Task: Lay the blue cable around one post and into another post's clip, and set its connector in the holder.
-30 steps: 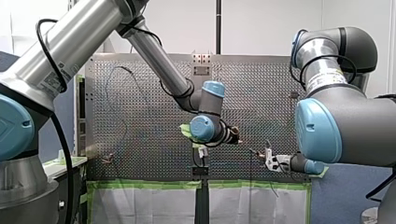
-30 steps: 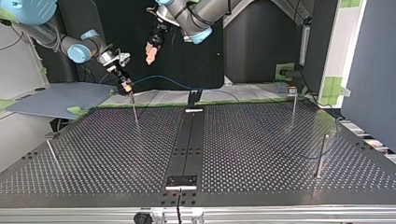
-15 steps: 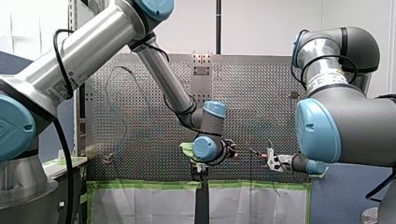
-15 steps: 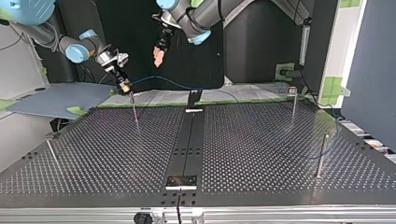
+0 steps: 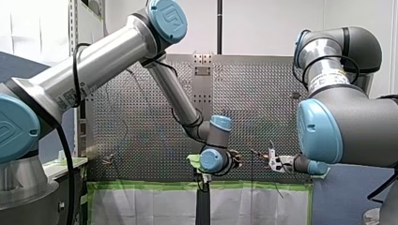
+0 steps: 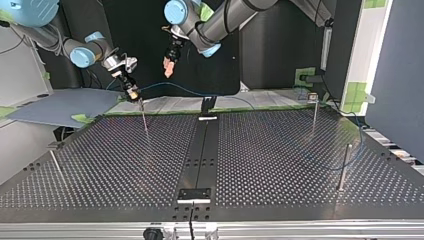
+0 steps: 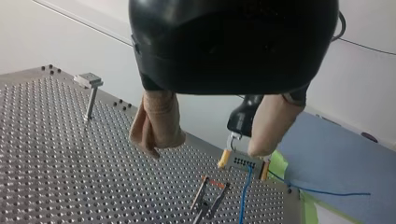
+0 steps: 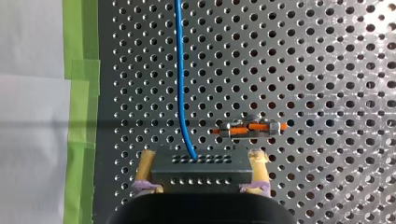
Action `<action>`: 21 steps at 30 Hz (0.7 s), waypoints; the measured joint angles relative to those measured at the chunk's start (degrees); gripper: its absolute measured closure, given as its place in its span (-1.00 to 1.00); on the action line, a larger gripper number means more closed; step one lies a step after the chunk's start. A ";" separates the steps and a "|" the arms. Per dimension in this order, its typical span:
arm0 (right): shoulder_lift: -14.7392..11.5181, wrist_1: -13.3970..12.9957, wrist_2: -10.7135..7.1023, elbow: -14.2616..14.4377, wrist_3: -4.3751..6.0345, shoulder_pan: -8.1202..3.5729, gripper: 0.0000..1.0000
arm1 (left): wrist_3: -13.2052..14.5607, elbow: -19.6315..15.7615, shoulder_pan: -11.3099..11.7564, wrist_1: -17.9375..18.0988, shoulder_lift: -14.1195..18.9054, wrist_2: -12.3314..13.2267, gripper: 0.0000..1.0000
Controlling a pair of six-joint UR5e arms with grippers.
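Jaws on my right gripper [image 8: 202, 158] are clamped on the connector [image 8: 200, 170], with the yellow pads [image 8: 145, 168] on its two ends and its hole-patterned face pointing away from the wrist. From that face the blue cable [image 8: 180, 70] runs straight ahead over the perforated table [image 8: 327, 70]. A clip post [image 8: 251, 127] with an orange insert sits just ahead of the connector, off to one side of the cable and not touching it. On my left gripper [image 7: 203, 150] the jaws are wide, the beige pads [image 7: 156, 126] are bare and nothing is between them. It hangs above the table, apart from the connector. In the left wrist view the connector shows beyond one pad, and the cable drops from it beside the clip post. A post with a flat head [image 7: 89, 91] stands well apart, further out on the table. In the top view the right gripper is at the far left of the table, just above the clip post. The left gripper is higher and to its right, near but apart. The cable arcs from the connector along the far edge toward the right, then curves by the post at the right edge [image 6: 344, 167]. It is too faint there to tell whether it touches or wraps that post. The connector is in the air, carried only by the right gripper.
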 joint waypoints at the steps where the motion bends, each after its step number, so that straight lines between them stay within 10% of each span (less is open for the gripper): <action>1: 0.00 0.01 0.20 0.00 -0.01 0.00 1.00 | -0.04 0.42 0.16 -0.07 -0.42 0.17 -1.00; 21: 0.01 0.06 1.51 0.01 -0.07 0.02 1.00 | 2.38 10.22 0.62 -0.87 -10.24 -1.88 -1.00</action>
